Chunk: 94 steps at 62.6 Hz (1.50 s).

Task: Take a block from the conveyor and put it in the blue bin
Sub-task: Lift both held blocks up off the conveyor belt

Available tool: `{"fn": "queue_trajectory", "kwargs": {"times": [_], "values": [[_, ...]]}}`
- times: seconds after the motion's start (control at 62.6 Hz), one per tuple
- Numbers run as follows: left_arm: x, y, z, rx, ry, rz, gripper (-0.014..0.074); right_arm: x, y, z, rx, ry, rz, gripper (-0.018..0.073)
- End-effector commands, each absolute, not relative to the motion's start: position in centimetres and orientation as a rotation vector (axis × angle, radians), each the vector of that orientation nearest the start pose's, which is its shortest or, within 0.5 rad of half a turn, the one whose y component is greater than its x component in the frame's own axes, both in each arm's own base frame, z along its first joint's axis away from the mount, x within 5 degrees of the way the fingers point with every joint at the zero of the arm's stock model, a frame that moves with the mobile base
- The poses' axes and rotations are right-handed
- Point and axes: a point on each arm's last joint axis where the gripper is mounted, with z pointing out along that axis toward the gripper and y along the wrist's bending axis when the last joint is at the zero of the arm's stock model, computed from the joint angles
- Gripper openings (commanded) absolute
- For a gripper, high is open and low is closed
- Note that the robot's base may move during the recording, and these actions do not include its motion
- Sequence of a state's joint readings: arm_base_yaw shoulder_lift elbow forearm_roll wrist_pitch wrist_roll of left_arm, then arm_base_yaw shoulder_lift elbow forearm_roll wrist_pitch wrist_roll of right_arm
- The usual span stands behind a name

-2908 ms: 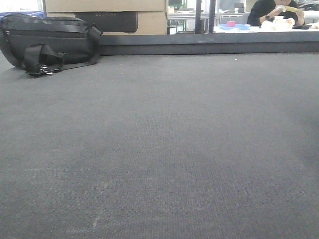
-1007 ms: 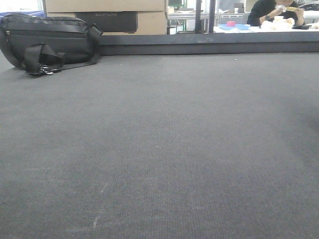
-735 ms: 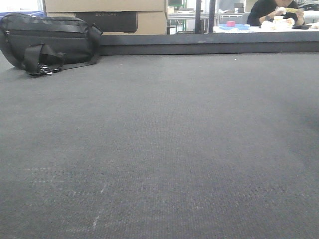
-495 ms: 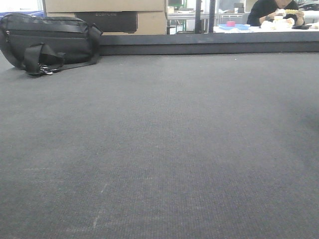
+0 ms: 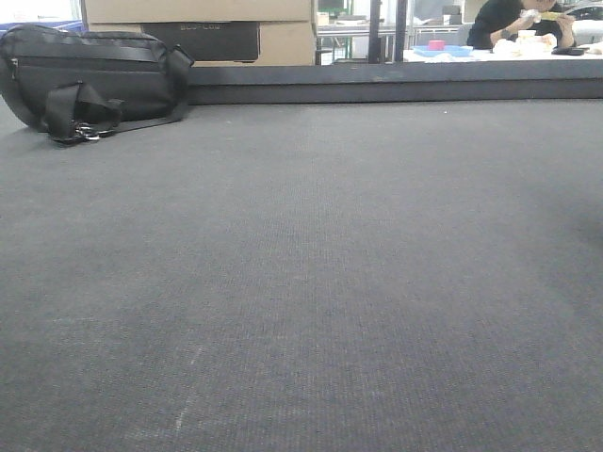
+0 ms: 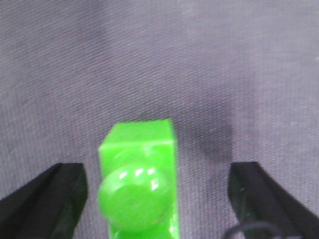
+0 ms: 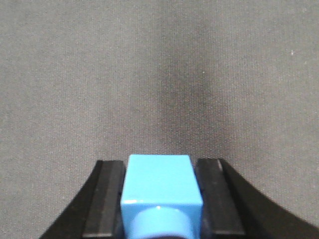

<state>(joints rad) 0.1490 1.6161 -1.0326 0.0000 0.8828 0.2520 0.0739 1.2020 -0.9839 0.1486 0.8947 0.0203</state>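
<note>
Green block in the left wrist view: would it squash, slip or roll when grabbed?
Probably stiff: the green block has crisp edges and glossy shine, like hard plastic. That gloss may make it slippery, though flat sides suit the open left gripper. Boxy, so unlikely to roll.

Glossy blue block (image 7: 160, 181), matt woven conveyor (image 5: 301, 282)

A black bag (image 5: 89, 80) with a looped strap lies at the far left, in front of stacked cardboard boxes (image 5: 287, 42) that hold a black case (image 5: 203, 40) with faint lettering. Right of the boxes stand two dark posts (image 5: 388, 30). Beyond them the room is brightly lit: a person in black (image 5: 509, 21) sits at a white table (image 5: 499, 56), which carries a blue tray (image 5: 443, 51) with something pink (image 5: 436, 44) in it
</note>
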Motion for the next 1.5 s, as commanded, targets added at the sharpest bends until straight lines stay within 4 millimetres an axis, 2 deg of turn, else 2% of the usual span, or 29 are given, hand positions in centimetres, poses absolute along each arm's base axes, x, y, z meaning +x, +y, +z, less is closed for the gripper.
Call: {"fn": "queue_trajectory", "kwargs": {"times": [0.0,0.304,0.687,0.735,0.831,0.975,1.039,1.246,1.422,1.486], "values": [[29.7,4.4,21.5,0.17,2.939,0.075,0.0475,23.3,2.7,31.3,0.001,2.583,0.211,-0.0162],[29.7,4.4,21.5,0.06,2.942,0.062,0.0475,23.2,2.7,31.3,-0.001,2.596,0.211,-0.0162],[29.5,4.4,21.0,0.026,2.979,0.056,0.0461,23.2,2.7,31.3,-0.001,2.596,0.211,-0.0162],[29.5,4.4,21.0,0.026,2.984,0.055,0.0424,23.2,2.7,31.3,-0.001,2.596,0.211,-0.0162],[29.5,4.4,20.9,0.023,2.988,0.054,0.0267,23.2,2.7,31.3,-0.001,2.596,0.211,-0.0162],[29.6,4.4,20.9,0.02,2.988,0.054,-0.0096,23.2,2.7,31.3,0.0,2.591,0.211,-0.0162],[29.5,4.4,21.3,0.016,2.998,0.046,-0.0111,23.1,2.7,31.5,0.0,2.583,0.211,-0.0162],[28.7,3.9,24.2,-0.022,2.909,-0.002,-0.0111,22.1,2.6,32.6,-0.004,2.53,0.213,-0.0162],[26.9,3.2,29.0,-0.068,2.6,-0.028,-0.0111,20.6,2.5,34.6,-0.001,2.366,0.214,-0.0162],[25.5,2.9,30.4,-0.084,2.478,-0.029,-0.0111,19.8,2.3,34.8,0.005,2.291,0.212,-0.0162]]}}
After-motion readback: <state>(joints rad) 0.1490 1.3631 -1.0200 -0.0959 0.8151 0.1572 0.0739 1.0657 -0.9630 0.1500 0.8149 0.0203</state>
